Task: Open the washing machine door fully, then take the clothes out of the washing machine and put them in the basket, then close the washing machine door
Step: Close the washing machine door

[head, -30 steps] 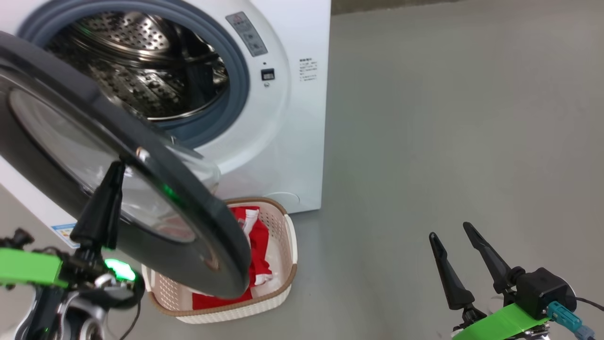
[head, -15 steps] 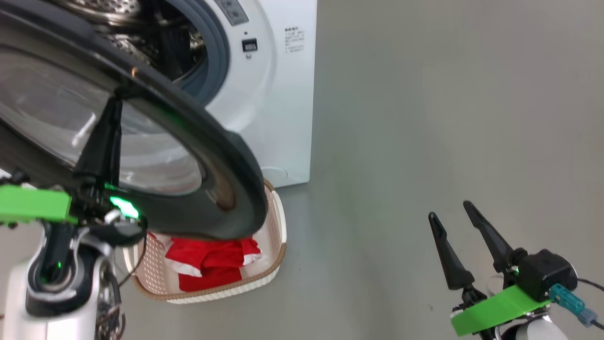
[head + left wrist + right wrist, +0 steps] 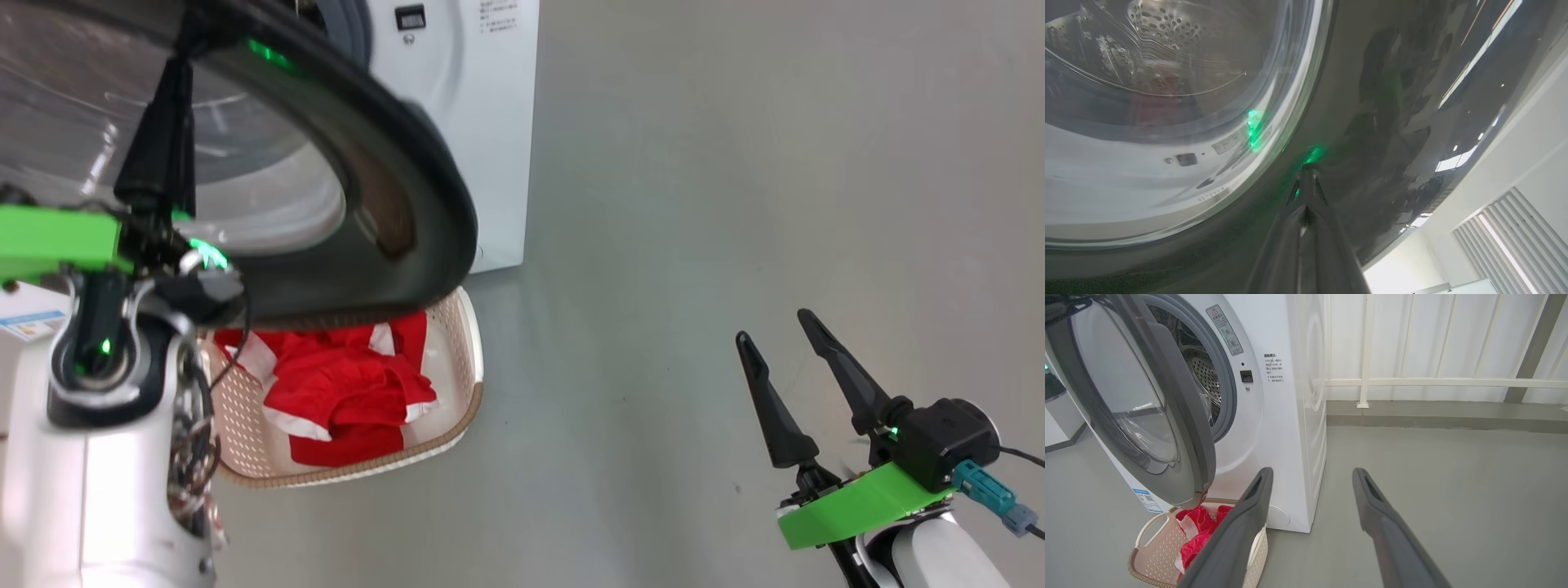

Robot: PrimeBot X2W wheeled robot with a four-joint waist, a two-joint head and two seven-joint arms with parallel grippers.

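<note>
Head view: basket (image 3: 447, 359) holds red clothes (image 3: 343, 392); left fingers (image 3: 155, 139) pressed together, right fingers (image 3: 771, 408) spread, empty.

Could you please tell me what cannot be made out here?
- Head view: the washing machine door covers the drum and the basket's far end.
- Left wrist view: blur and glare hide whether the shut left gripper touches the door; the reddish patch seen through it may be fabric or reflection.
- Right wrist view: a finger of the open right gripper covers part of the basket; the washing machine's notice is too small to read.
</note>
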